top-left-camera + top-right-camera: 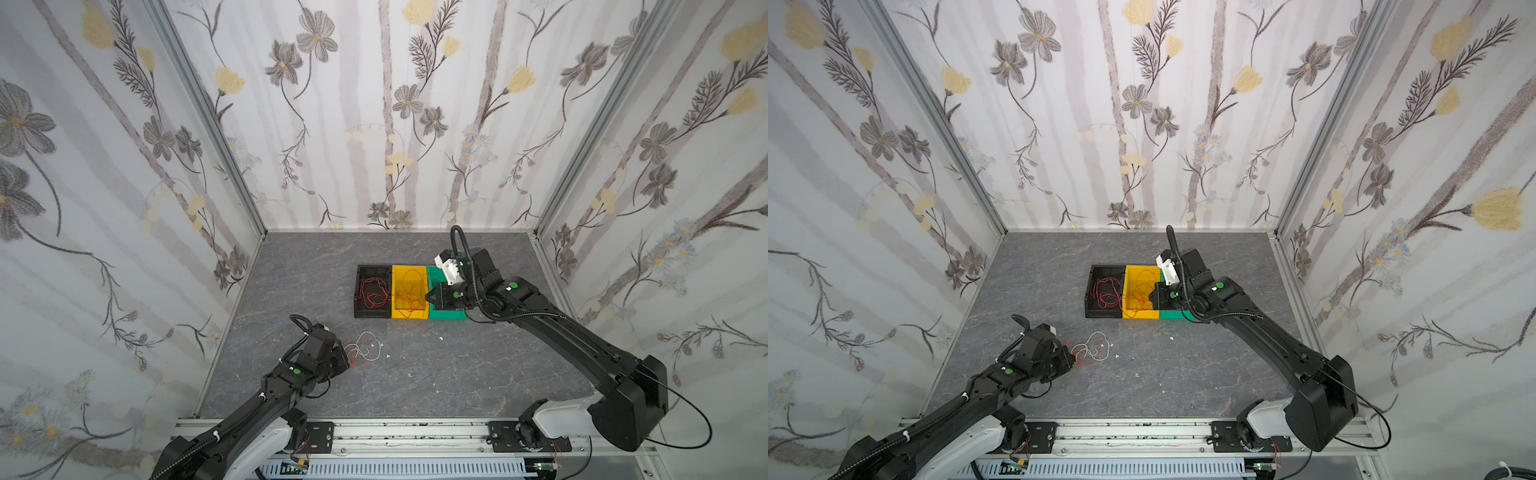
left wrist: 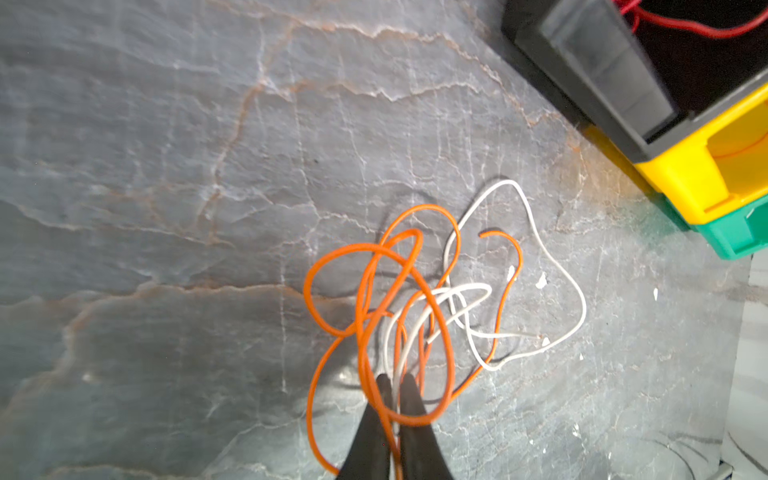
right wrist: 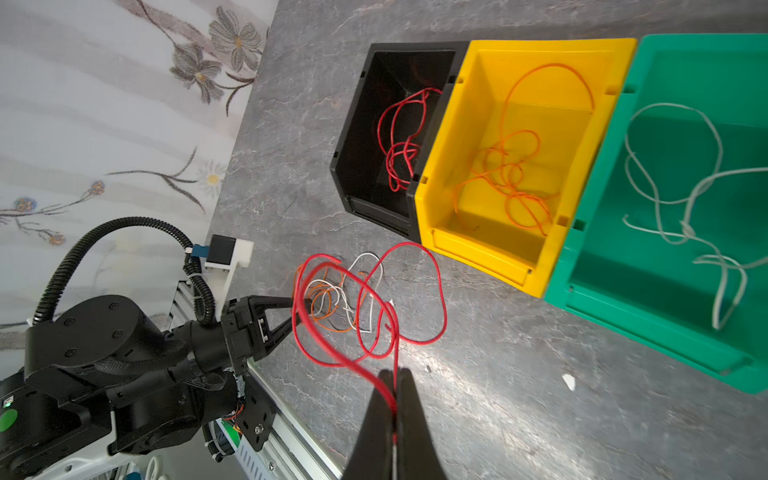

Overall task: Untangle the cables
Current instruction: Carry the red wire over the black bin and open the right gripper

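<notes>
You've got three wallpapered walls boxing the cell in: back wall (image 1: 395, 124), left wall (image 1: 83, 208), right wall (image 1: 685, 166). All are white with grey stripes, grey flowers and pale yellow blooms. Silver metal posts (image 1: 212, 124) run up both back corners. The floor surface (image 1: 436, 374) is dark grey, stone-look, with pale and rusty veins and a few white specks (image 1: 441, 338) on it. A silver slotted rail (image 1: 415, 432) runs along the near edge. Light is even and soft, shadows faint in both top views.
</notes>
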Available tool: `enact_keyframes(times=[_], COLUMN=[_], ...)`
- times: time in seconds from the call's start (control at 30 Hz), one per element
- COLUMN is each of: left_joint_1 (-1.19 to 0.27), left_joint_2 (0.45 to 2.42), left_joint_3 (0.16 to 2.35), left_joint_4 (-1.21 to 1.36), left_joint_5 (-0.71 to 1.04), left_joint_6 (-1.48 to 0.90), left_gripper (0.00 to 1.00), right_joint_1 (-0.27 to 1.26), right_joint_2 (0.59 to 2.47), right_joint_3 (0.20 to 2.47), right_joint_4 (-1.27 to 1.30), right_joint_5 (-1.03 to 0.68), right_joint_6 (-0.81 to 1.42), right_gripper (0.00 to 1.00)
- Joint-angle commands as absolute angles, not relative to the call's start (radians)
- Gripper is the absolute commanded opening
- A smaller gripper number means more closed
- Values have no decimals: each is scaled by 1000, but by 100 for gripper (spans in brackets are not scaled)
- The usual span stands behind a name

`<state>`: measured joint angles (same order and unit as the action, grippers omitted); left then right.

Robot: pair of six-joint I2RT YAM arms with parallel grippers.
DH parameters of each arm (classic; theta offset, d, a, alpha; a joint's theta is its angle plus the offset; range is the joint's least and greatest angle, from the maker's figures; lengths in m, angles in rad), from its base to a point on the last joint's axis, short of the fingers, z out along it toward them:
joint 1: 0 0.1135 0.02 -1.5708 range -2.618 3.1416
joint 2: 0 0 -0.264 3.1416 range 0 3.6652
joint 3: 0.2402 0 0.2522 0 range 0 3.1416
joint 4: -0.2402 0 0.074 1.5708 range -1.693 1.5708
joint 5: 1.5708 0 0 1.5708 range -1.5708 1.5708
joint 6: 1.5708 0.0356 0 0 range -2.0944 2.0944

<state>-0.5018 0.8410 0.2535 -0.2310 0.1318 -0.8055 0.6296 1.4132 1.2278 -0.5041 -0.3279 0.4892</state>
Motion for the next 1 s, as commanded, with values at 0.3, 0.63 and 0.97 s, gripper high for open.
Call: enact_keyframes(times=[0.3,0.63,0.97], left_joint_1=[-576,-595,-603], left_joint_2=[713,572,511], left_joint_3=[217,193,185], left_joint_4=[-192,-287,-320], left_joint_5=[78,38,30], left_joint_6=[-875,-920,-949], left_gripper=[11,11,14], right_joint_1=[685,713,758], right_joint_2=[1757,2048,2278], right_joint_3=[1452,1716,1983], right_joint_4=[-354,-377,-628], right_joint_5=[-355,-176,23], right_joint_6=[490,423,382], right_gripper=[3,6,29])
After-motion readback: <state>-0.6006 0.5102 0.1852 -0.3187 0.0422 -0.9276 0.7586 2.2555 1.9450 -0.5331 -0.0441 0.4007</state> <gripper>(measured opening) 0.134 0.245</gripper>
